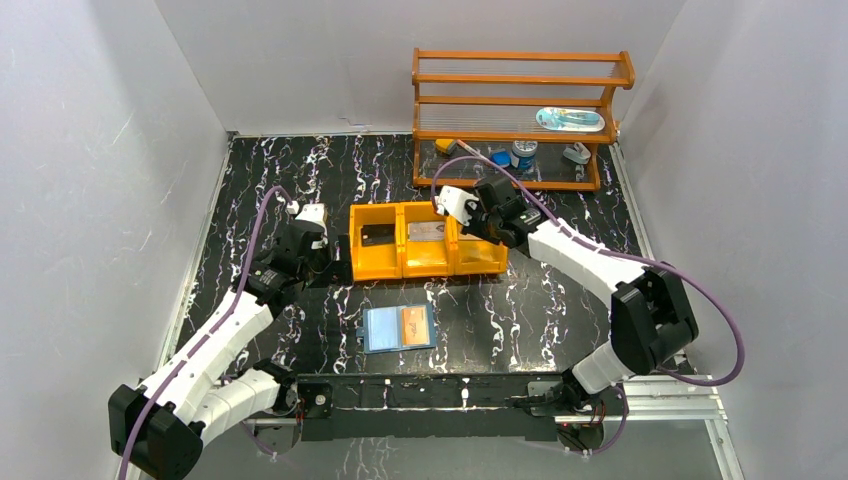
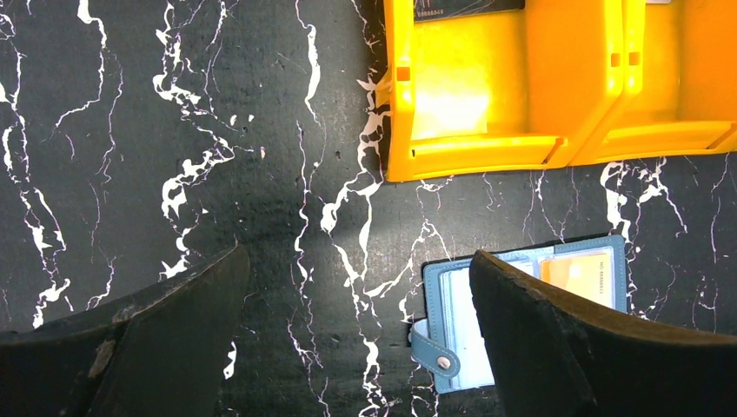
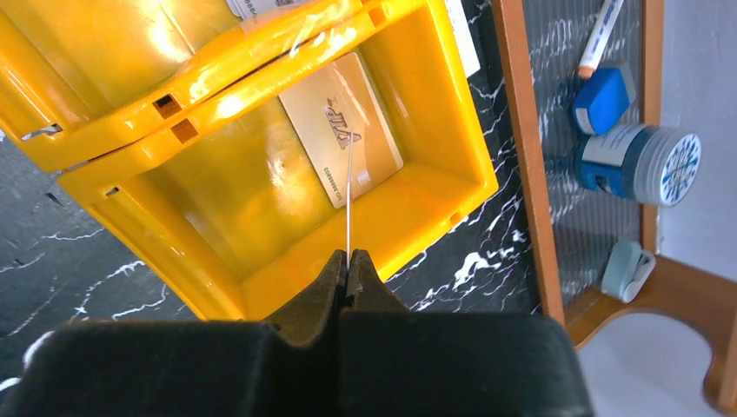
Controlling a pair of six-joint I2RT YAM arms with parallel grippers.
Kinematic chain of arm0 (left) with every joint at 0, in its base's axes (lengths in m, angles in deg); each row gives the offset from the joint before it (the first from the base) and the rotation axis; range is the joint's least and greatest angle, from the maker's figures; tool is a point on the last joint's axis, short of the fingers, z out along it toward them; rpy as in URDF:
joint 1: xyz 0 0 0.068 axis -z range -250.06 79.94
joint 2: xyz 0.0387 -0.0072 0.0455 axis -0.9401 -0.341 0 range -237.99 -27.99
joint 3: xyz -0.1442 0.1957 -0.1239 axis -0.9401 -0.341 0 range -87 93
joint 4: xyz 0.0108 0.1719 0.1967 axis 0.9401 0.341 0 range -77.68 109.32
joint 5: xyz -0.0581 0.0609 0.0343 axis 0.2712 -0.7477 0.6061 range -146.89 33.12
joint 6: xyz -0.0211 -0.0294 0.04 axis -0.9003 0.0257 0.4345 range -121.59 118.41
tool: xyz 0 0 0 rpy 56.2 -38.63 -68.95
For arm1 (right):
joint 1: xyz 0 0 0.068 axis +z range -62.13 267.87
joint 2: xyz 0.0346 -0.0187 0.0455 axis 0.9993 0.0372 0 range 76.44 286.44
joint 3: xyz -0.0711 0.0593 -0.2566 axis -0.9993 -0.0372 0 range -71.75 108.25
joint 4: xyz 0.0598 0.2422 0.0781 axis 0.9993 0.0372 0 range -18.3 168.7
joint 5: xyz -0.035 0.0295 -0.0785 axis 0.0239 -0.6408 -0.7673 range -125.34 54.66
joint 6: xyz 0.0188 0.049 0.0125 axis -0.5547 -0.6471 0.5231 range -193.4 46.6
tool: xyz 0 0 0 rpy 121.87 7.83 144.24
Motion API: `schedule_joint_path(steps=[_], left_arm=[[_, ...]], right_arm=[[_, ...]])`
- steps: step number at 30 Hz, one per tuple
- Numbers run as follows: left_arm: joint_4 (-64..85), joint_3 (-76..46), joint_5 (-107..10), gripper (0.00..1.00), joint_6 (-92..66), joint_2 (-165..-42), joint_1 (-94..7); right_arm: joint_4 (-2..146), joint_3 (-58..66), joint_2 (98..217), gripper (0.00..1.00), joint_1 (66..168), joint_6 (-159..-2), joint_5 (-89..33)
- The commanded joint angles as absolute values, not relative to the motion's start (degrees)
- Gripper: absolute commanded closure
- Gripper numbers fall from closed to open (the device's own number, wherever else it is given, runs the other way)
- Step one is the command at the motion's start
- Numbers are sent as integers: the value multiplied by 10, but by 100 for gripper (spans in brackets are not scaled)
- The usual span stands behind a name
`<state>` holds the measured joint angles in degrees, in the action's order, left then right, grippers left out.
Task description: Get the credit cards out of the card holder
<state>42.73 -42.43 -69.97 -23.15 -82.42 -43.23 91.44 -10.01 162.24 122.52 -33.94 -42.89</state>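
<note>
The blue card holder (image 1: 398,328) lies open on the table in front of the orange tray (image 1: 380,268), with an orange card (image 1: 415,322) in its right leaf. In the left wrist view the holder (image 2: 452,304) and its orange card (image 2: 578,271) show partly under my right finger. My left gripper (image 2: 356,252) is open and empty above bare table, left of the tray (image 1: 310,240). My right gripper (image 3: 348,258) is shut on a thin card (image 3: 348,200) seen edge-on, held over the tray's right compartment, where another card (image 3: 374,130) lies flat.
The tray's left compartment holds a dark card (image 1: 378,237) and the middle one a silvery card (image 1: 428,232). A wooden shelf rack (image 1: 520,110) stands at the back right with a jar (image 3: 639,163), a blue item (image 3: 602,97) and other small things.
</note>
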Motion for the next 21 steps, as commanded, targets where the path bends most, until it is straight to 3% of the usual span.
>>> schedule_joint_path(steps=[1, 21], left_arm=[[422, -425, -709, 2, -225, -811, -434], [423, -426, -719, 2, -224, -811, -434]], right_arm=[[878, -67, 1642, 100, 1221, -247, -395], [765, -80, 1741, 100, 1190, -112, -358]])
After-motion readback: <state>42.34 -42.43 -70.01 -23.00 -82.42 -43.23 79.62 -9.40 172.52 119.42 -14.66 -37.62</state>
